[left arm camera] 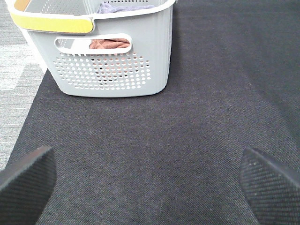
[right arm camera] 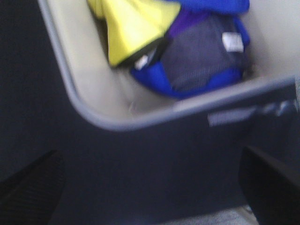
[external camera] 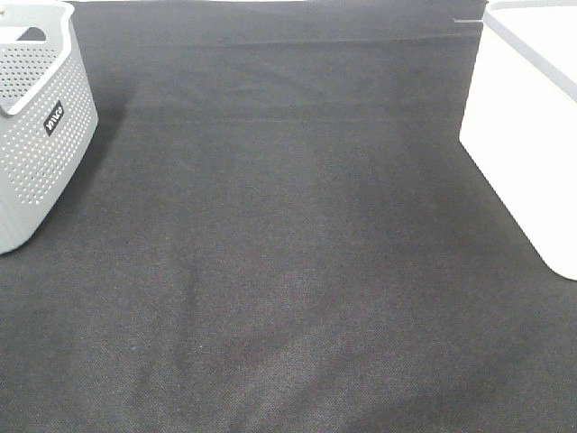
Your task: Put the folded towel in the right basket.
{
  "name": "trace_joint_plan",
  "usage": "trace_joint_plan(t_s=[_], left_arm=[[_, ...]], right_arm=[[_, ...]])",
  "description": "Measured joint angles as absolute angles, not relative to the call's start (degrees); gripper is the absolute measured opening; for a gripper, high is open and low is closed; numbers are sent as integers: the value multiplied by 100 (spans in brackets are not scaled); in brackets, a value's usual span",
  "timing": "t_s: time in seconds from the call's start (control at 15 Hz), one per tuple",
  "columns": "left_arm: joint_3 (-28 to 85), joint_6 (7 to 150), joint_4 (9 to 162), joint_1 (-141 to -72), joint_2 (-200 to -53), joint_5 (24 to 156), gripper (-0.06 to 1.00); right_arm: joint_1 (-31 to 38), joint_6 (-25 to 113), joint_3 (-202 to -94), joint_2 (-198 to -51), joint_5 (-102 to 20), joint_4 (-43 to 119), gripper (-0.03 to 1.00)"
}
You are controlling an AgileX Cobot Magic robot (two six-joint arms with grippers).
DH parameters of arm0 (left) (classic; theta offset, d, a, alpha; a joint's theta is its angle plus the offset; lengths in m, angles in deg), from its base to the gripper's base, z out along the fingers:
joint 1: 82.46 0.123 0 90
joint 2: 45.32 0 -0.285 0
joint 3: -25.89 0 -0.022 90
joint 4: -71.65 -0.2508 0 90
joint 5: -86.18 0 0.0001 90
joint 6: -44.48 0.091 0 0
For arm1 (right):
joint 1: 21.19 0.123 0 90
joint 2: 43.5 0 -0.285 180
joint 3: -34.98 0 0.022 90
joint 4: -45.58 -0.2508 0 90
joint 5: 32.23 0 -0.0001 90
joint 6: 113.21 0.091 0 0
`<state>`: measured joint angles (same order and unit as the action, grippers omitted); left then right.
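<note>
The right basket (external camera: 527,117) is white and stands at the table's right edge. In the blurred right wrist view its rim (right arm camera: 93,117) curves across the frame. Inside it lie a folded grey and blue towel (right arm camera: 201,56) with a white label and a yellow cloth (right arm camera: 129,28). My right gripper (right arm camera: 150,187) is open and empty, just outside the rim, with dark fingers (right arm camera: 269,187) at the frame's lower corners. My left gripper (left arm camera: 150,187) is open and empty over the black cloth, facing the grey left basket (left arm camera: 112,61). Neither gripper shows in the exterior high view.
The grey perforated basket (external camera: 36,126) stands at the table's left edge and holds a brownish cloth (left arm camera: 110,44) and a purple-grey one (left arm camera: 122,7). A black cloth (external camera: 288,271) covers the table between the baskets. Grey floor (left arm camera: 16,70) lies beyond the cloth's edge.
</note>
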<state>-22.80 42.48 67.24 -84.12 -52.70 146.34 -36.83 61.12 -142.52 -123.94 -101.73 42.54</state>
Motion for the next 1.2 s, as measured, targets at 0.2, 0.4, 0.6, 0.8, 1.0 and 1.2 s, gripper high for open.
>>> trace_joint_plan(t_s=[0.2,0.4,0.6,0.8,1.0,1.2], left_arm=[[-2280,4248,6718,-8412,-5270,14634,99],[-2280,4248,6712,-8412,-5270,14634,99],[-2280,4248,6707,-8412,-5270,14634,99],[-2280,4248,6707,-8412,-5270,14634,99],[-2280,4248,6707,-8412,-5270,14634,99],[-2280,4248,6707,-8412,-5270,14634,99]], right_arm=[[-3683,6209,-12178,-10114,-9978,4266,97],[-3683,6003,-11336,-9088,-9801,4271,97],[-2875,5699,-10299,-7816,-9623,4271,97],[-2216,5699,-9714,-6848,-9571,4260,97],[-2159,5699,-9565,-5926,-9571,4271,97],[-2159,5745,-9422,-5421,-9548,4266,97]])
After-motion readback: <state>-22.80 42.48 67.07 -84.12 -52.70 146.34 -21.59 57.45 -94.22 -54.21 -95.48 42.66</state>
